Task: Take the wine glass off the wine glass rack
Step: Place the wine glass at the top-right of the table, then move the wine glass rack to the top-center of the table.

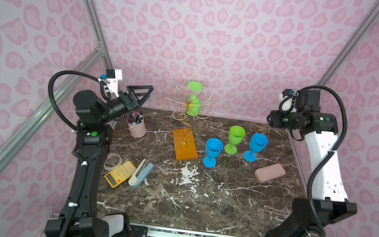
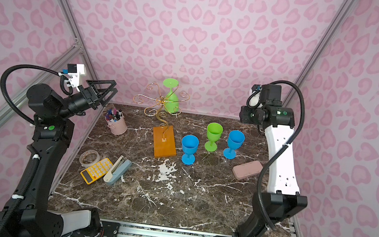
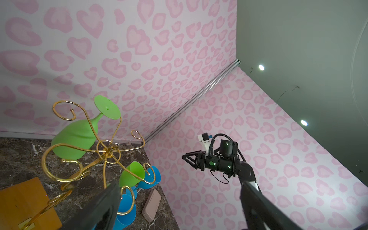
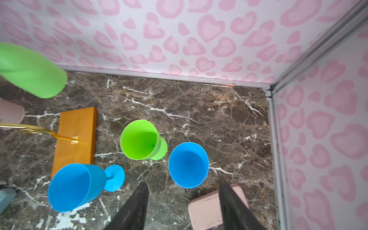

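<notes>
Left wrist view: glass point(image 3: 73, 137) hangs on rack point(image 3: 112, 148); left gripper point(image 3: 179, 186) wide, empty; right gripper point(image 4: 184, 183) parted, empty. Crooked pull probably snags its foot on wire, tipping rack.

hanging green wine glass point(image 4: 31, 69): in the right wrist view only a blurred bowl shows; stem and foot are cut off by the frame edge
wine glass rack point(image 4: 79, 123): same view, base and lowest stem only; scroll arms out of frame
right end effector point(image 4: 183, 187): finger bases cropped; in both top views the fingers cannot be made out
pink cup point(image 1: 137, 129): contents too small to name, probably pens
pink case point(image 4: 205, 209): partly behind a finger, near end cropped
calculator point(image 1: 120, 173): key markings unreadable
</notes>
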You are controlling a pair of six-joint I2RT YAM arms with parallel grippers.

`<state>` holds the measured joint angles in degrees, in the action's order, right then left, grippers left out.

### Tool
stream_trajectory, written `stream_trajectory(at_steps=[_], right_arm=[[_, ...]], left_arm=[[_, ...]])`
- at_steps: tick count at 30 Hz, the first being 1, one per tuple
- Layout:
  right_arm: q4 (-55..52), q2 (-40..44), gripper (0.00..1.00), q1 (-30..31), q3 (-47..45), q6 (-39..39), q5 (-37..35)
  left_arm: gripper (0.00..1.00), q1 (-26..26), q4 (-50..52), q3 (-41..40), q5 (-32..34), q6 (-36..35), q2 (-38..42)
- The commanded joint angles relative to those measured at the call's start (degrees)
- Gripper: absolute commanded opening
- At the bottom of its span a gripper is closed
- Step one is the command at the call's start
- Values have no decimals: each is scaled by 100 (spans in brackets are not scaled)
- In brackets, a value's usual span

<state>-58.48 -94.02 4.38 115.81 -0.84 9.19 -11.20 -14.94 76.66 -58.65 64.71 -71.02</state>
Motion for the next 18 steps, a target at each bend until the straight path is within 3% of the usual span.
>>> stream_trajectory(at_steps=[1, 8, 12, 18], right_arm=[[1809, 784, 64, 176, -1028, 230, 86], [2895, 2046, 75, 352, -2267, 326, 343], [3287, 2570, 90, 518, -2708, 315, 469], [3428, 3008, 92, 711, -3001, 339, 539]], left_arm=[[91, 67, 329, 389, 69, -167, -313], [83, 624, 575, 1110, 239, -212, -1090], [79, 968, 960, 1576, 393, -393, -1541], [68, 1293, 1346, 2221, 620, -424, -2200]])
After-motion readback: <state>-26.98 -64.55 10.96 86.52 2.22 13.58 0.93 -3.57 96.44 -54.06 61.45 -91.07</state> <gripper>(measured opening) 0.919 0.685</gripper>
